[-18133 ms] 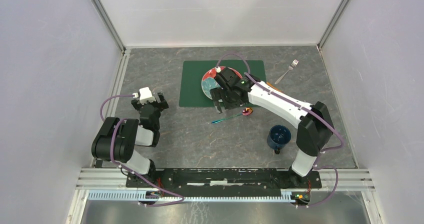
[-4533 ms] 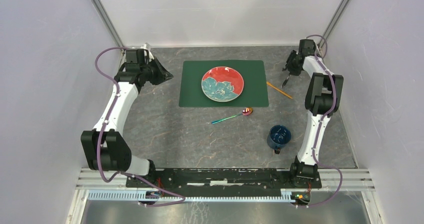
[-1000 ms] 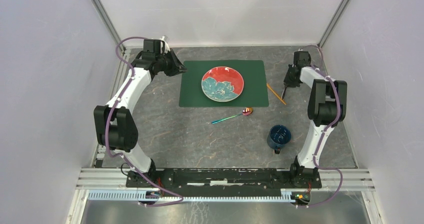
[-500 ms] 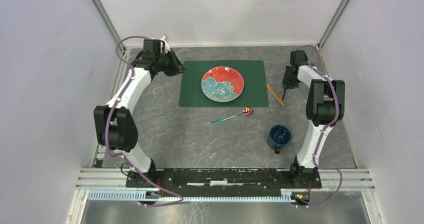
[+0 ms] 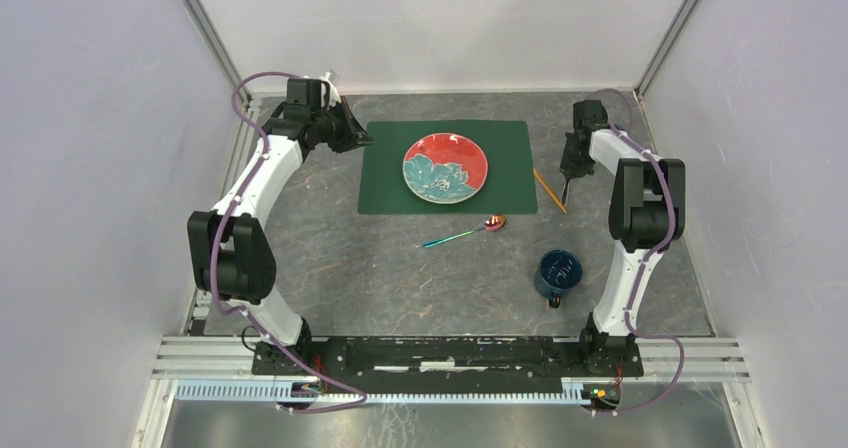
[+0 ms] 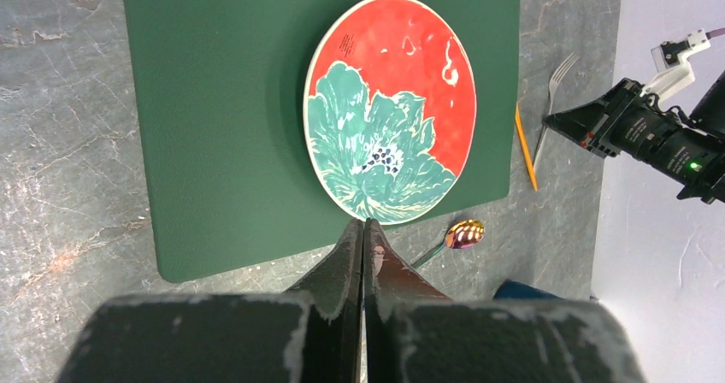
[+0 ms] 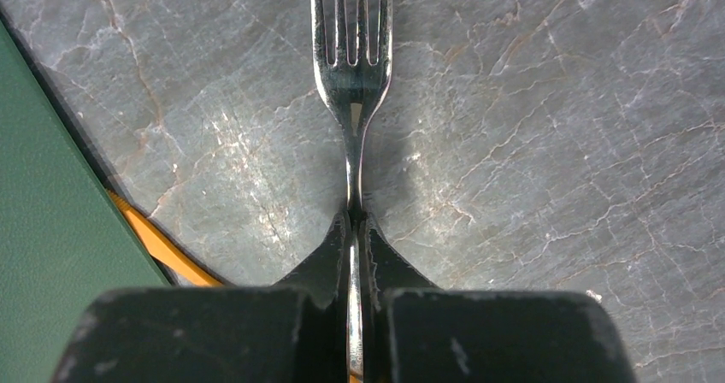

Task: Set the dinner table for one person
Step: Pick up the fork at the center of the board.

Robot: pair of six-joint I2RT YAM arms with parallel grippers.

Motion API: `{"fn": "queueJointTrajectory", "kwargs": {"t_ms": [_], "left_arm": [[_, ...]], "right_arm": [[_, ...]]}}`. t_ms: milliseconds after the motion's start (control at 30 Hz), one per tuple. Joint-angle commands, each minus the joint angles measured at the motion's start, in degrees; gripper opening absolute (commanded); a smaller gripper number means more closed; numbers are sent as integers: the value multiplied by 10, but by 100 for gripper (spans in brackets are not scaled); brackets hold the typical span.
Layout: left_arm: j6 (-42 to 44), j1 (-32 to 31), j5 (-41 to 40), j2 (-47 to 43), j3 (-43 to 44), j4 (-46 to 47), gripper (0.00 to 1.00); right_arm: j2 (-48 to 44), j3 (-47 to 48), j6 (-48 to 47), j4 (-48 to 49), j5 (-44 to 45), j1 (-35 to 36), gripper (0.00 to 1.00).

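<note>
I hold the fork (image 7: pixel 351 67), seemingly light, stiff and slippery, mid-handle in my clamped right pincer (image 7: pixel 355 222) over the table (image 7: pixel 556 144); left pincer (image 6: pixel 363 231) closed, empty.

Right end effector (image 7: pixel 355 226) now clamped on fork (image 7: pixel 350 75), shifted nearer placemat (image 7: pixel 51 229), left end effector (image 6: pixel 363 232) closed.

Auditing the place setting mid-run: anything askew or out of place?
Yes. The spoon lies slanted on the dinner table, just off the near edge of the placemat. An orange stick lies diagonally by the mat's right edge, unlike any cutlery. The fork is pinched in the right gripper.
</note>
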Motion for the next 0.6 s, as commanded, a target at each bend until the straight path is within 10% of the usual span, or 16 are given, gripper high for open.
{"fn": "queueJointTrajectory", "kwargs": {"t_ms": [0,567], "left_arm": [[27,2,3,-14,18,-1,2],[28,3,-3,-10,25,-5,2]], "right_arm": [[17,21,-6,-96,-5,9,0],[-5,197,-1,-145,-62,10,0]]}}
